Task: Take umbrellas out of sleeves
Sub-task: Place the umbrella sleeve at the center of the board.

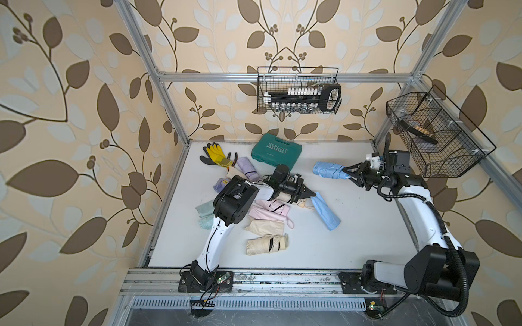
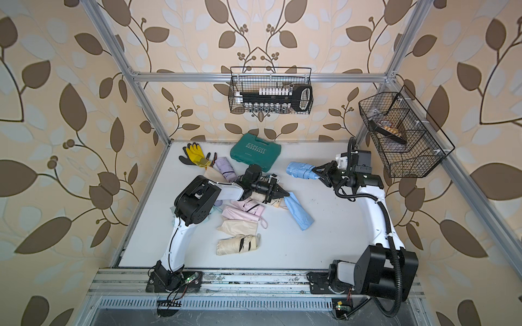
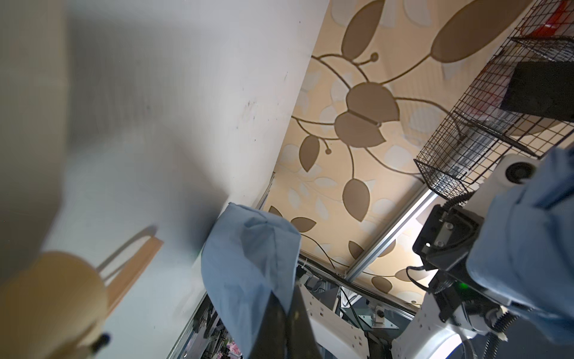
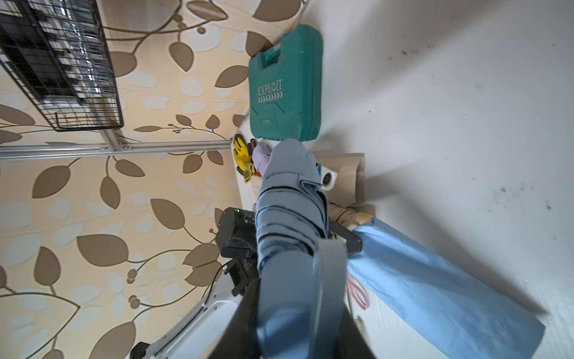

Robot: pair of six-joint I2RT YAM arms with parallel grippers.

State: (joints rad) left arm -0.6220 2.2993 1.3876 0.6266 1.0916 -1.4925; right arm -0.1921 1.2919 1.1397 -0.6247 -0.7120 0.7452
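Right end effector (image 1: 348, 173) grips blue umbrella (image 1: 327, 170) outside sleeve (image 1: 326, 211).

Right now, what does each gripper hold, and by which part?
The right gripper holds the blue umbrella by one end; the left gripper pinches the blue sleeve at one end.

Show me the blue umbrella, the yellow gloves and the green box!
blue umbrella (image 1: 327, 170): in a top view, on its bunched folds.
yellow gloves (image 1: 216, 154): in a top view, on the yellow part.
green box (image 1: 276, 152): in a top view, on its lid.
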